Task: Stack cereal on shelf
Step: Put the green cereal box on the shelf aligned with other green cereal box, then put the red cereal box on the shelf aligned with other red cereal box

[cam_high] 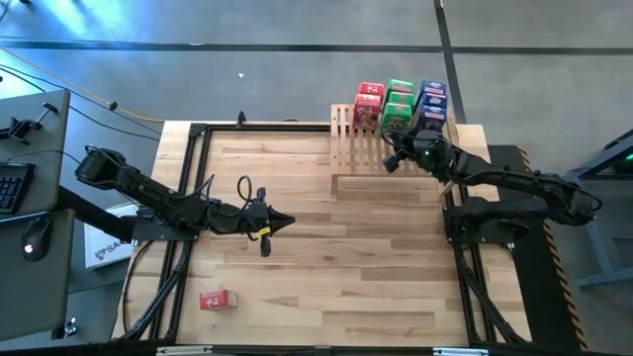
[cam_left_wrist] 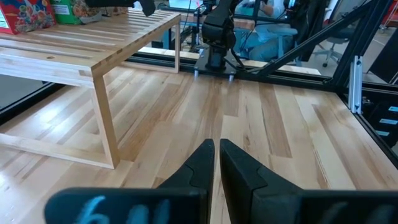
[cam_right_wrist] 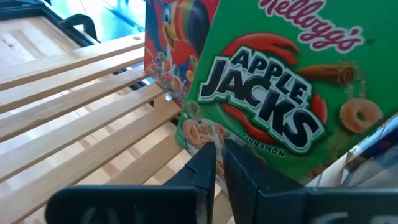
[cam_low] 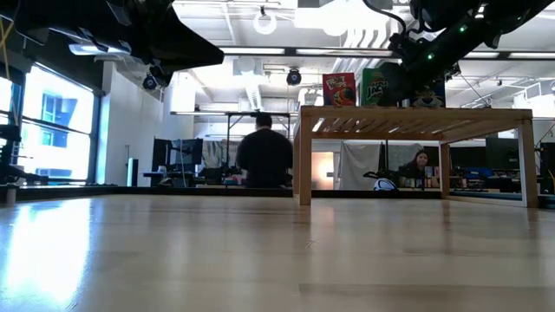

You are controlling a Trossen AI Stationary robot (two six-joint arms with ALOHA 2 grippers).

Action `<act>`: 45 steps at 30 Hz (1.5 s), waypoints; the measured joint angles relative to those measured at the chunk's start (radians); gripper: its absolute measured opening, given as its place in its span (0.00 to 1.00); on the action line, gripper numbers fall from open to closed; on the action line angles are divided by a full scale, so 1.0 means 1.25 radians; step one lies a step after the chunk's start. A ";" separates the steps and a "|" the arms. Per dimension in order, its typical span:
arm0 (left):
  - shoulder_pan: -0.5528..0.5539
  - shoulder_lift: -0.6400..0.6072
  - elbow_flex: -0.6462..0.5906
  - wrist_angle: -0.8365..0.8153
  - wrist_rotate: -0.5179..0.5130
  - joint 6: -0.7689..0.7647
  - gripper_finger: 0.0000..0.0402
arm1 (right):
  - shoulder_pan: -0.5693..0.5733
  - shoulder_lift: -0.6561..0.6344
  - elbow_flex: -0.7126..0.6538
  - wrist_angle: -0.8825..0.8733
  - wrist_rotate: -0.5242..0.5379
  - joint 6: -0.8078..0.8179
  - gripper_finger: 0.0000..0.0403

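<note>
The slatted wooden shelf (cam_high: 361,138) stands at the table's far right. Several cereal boxes stand on its far part in a red (cam_high: 368,103), a green (cam_high: 399,104) and a blue (cam_high: 432,103) group. My right gripper (cam_right_wrist: 217,149) is over the shelf with shut fingers, its tips at the lower front of the nearest green box (cam_right_wrist: 267,106). The red box (cam_right_wrist: 171,37) stands beside that one. One red box (cam_high: 218,300) lies flat on the table near the near left corner. My left gripper (cam_high: 287,222) hovers shut over the table's middle. My right gripper points its shut fingertips (cam_right_wrist: 208,155) level at the lower front edge (cam_right_wrist: 199,134) of the green box, which stands upright on the shelf slats. I cannot tell whether they touch it.
The bare shelf slats (cam_right_wrist: 74,106) on the near side of the boxes are free. The plank tabletop (cam_left_wrist: 261,118) between the arms is open. A black frame (cam_high: 188,178) borders the table. In the low view, people sit in the room behind the shelf (cam_low: 416,117).
</note>
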 joint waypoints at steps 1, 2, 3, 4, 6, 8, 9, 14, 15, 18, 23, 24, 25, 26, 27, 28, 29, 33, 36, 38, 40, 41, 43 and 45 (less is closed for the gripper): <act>0.000 0.000 0.000 0.000 0.000 0.000 0.04 | 0.000 0.000 0.000 0.000 0.003 0.000 0.06; 0.000 0.000 0.000 0.000 0.000 0.000 0.04 | 0.000 0.000 0.000 0.000 0.006 0.000 0.06; 0.000 0.000 0.000 0.000 0.000 0.000 0.04 | 0.000 0.000 0.000 0.000 0.006 0.000 0.06; 0.000 0.000 0.000 0.000 0.000 0.000 0.04 | 0.000 0.000 0.000 0.000 0.006 -0.001 0.06; 0.000 0.000 0.000 0.000 0.000 0.000 0.04 | 0.000 -0.002 0.000 -0.001 -0.005 -0.018 0.06; 0.000 0.000 0.000 0.000 0.000 -0.001 0.04 | 0.007 -0.012 0.000 -0.003 -0.013 -0.040 0.06; 0.000 0.000 0.000 -0.002 0.000 -0.005 0.04 | 0.016 -0.022 0.000 -0.003 -0.012 -0.050 0.06; 0.004 0.000 0.001 -0.024 0.034 -0.050 0.04 | 0.084 -0.102 0.000 -0.033 -0.065 -0.089 0.06; 0.006 0.000 0.001 -0.026 0.042 -0.058 0.04 | 0.105 -0.115 0.000 -0.041 -0.099 -0.091 0.06; 0.007 0.000 0.014 -0.066 0.063 -0.044 0.02 | 0.172 -0.132 0.000 -0.060 -0.168 -0.089 0.06; -0.006 -0.002 0.126 -0.273 0.114 -0.035 0.00 | 0.304 -0.100 0.000 -0.049 -0.189 -0.086 0.06; -0.011 -0.002 0.159 -0.345 0.128 -0.042 0.01 | 0.329 -0.091 0.000 -0.039 -0.189 -0.086 0.06; -0.020 -0.002 0.194 -0.424 0.137 -0.051 0.01 | 0.354 -0.082 0.000 -0.028 -0.189 -0.086 0.06; -0.030 -0.002 0.229 -0.503 0.141 -0.062 0.01 | 0.377 -0.073 0.000 -0.013 -0.189 -0.086 0.06; -0.041 -0.001 0.262 -0.577 0.143 -0.077 0.01 | 0.398 -0.064 0.000 0.000 -0.188 -0.086 0.06; -0.052 0.002 0.296 -0.649 0.145 -0.095 0.01 | 0.417 -0.057 0.000 0.013 -0.185 -0.086 0.06; -0.064 0.004 0.329 -0.725 0.146 -0.119 0.02 | 0.434 -0.049 0.000 0.027 -0.184 -0.086 0.06; -0.117 0.016 0.441 -0.994 0.183 -0.257 0.11 | 0.481 -0.020 0.000 0.057 -0.183 -0.085 0.06; -0.161 0.036 0.500 -1.159 0.229 -0.376 0.19 | 0.500 0.003 0.000 0.076 -0.161 -0.083 0.06; -0.188 0.057 0.531 -1.213 0.251 -0.442 0.26 | 0.507 0.017 0.000 0.083 -0.145 -0.085 0.06; -0.216 0.078 0.549 -1.276 0.271 -0.495 0.32 | 0.508 0.031 0.000 0.090 -0.144 -0.085 0.06; -0.229 0.091 0.558 -1.296 0.284 -0.522 0.35 | 0.508 0.036 0.000 0.089 -0.144 -0.085 0.06; -0.257 0.117 0.572 -1.329 0.314 -0.575 0.41 | 0.508 0.051 0.000 0.095 -0.147 -0.085 0.06; -0.283 0.142 0.581 -1.364 0.358 -0.626 0.47 | 0.508 0.059 -0.001 0.091 -0.147 -0.084 0.06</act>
